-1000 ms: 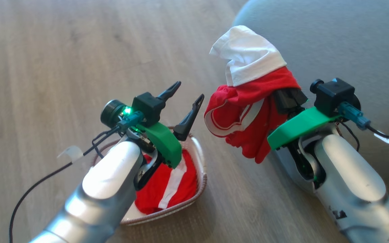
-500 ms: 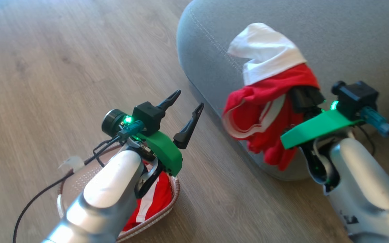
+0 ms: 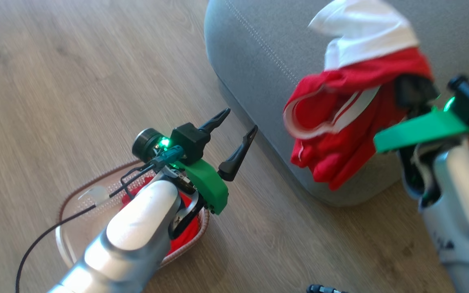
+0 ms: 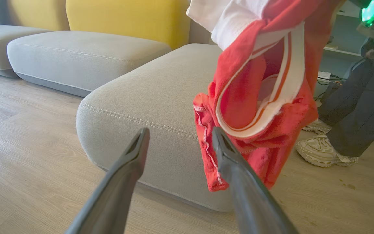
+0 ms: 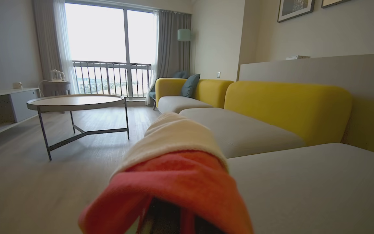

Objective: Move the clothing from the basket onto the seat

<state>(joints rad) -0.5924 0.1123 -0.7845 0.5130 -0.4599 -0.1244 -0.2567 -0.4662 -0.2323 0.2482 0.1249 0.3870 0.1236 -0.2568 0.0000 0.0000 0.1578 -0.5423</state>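
Observation:
My right gripper (image 3: 413, 90) is shut on the clothing (image 3: 340, 134), a red garment with white stripe bands and a white cloth part (image 3: 364, 28) on top. The fabric drapes over the fingers and hides them. The bundle hangs over the rounded corner of the grey seat (image 3: 259, 49), also seen as the seat (image 4: 161, 87) behind the hanging clothing (image 4: 258, 97). My left gripper (image 3: 240, 120) stands open and empty above the basket (image 3: 79, 188), which still holds red cloth (image 3: 185, 232) under my forearm. In the right wrist view the clothing (image 5: 174, 162) covers the fingers.
A person's pale shoe (image 4: 323, 151) and dark trouser leg stand on the wooden floor right of the seat. A round coffee table (image 5: 76, 102) is off to the left. Yellow backrests (image 5: 287, 107) rise behind the grey cushions.
The head camera has turned, shifting the whole picture. My right arm has carried the clothing higher and further over the seat's corner. The left gripper stays open above the basket.

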